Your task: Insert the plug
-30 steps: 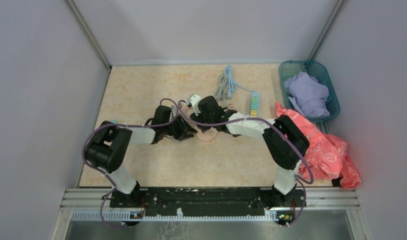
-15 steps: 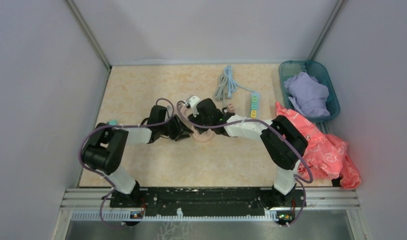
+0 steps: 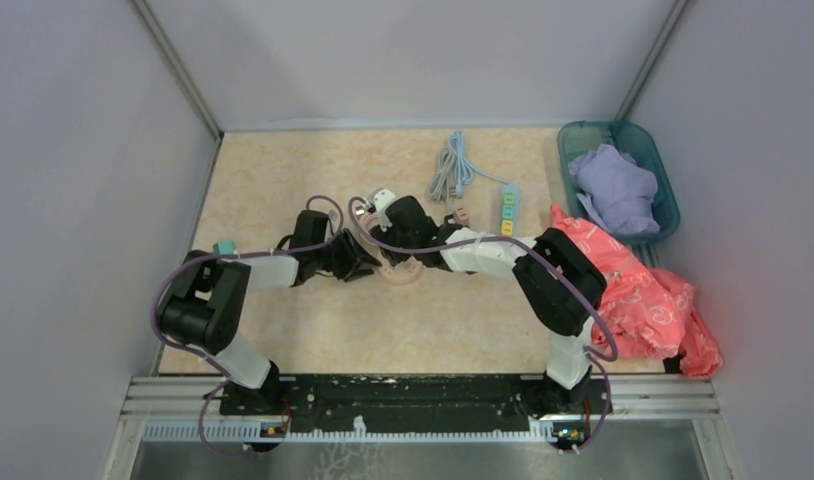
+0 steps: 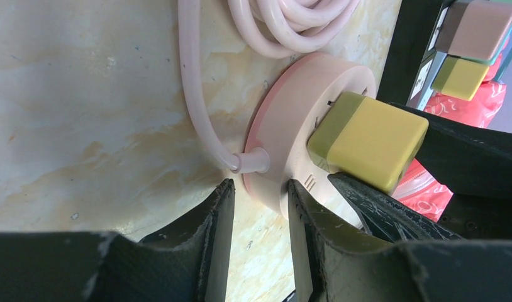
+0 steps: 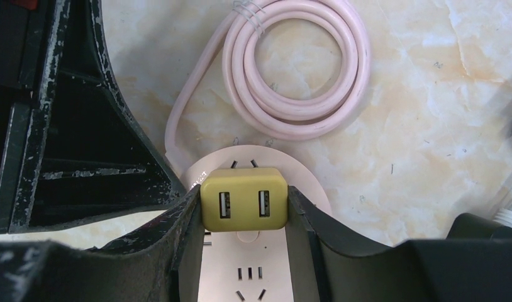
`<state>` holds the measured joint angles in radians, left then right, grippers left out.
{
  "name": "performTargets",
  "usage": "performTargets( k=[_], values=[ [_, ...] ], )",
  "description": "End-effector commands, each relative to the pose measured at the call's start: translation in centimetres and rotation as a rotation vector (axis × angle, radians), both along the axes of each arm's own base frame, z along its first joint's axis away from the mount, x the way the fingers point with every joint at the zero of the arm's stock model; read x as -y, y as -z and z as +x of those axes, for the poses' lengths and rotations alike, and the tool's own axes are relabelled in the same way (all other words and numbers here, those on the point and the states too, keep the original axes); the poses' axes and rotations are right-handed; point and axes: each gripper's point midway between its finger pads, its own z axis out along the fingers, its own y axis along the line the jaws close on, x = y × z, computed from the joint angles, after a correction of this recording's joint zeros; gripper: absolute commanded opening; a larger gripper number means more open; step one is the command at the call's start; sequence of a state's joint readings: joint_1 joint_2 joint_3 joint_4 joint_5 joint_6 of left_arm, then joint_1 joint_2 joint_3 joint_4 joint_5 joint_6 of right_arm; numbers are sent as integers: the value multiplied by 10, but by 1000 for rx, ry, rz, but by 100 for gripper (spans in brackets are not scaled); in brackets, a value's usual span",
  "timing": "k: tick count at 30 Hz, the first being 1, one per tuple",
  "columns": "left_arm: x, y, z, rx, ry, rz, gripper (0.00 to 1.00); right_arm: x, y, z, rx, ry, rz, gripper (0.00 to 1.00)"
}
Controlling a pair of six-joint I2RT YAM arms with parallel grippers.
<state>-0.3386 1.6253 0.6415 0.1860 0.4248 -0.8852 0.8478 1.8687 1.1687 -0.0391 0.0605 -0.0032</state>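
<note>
Beige marbled tabletop [image 3: 283,190]. My right gripper [image 5: 243,198] clamped olive-yellow square plug [image 4: 368,139], round pink socket [image 5: 250,277] directly beneath; left gripper [image 4: 260,185] pinched its rim.

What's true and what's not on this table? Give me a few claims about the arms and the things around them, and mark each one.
1. The right gripper is clamped on a yellow-green plug with two USB ports. True.
2. The pink cord lies stretched out straight. False: it is wound into a round coil beside the round pink socket block.
3. The teal basket holds a purple cloth. True.
4. The left gripper is well away from the socket block. False: its fingers sit on either side of the block's rim, right where the cord comes out.
</note>
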Motion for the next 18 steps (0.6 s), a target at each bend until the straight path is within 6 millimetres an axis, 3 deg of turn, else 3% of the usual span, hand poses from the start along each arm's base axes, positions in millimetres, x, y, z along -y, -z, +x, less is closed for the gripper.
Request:
performTargets(
  k=[1, 13, 18],
  values=[
    [-16, 21, -12, -43, -16, 80, 42, 92, 124, -88, -430, 26, -406, 0],
    [-15, 22, -12, -46, -15, 75, 42, 99, 134, -90, -419, 9, -513, 0],
    [-16, 20, -12, -43, -19, 78, 43, 101, 128, -83, -376, 20, -562, 0]
  ],
)
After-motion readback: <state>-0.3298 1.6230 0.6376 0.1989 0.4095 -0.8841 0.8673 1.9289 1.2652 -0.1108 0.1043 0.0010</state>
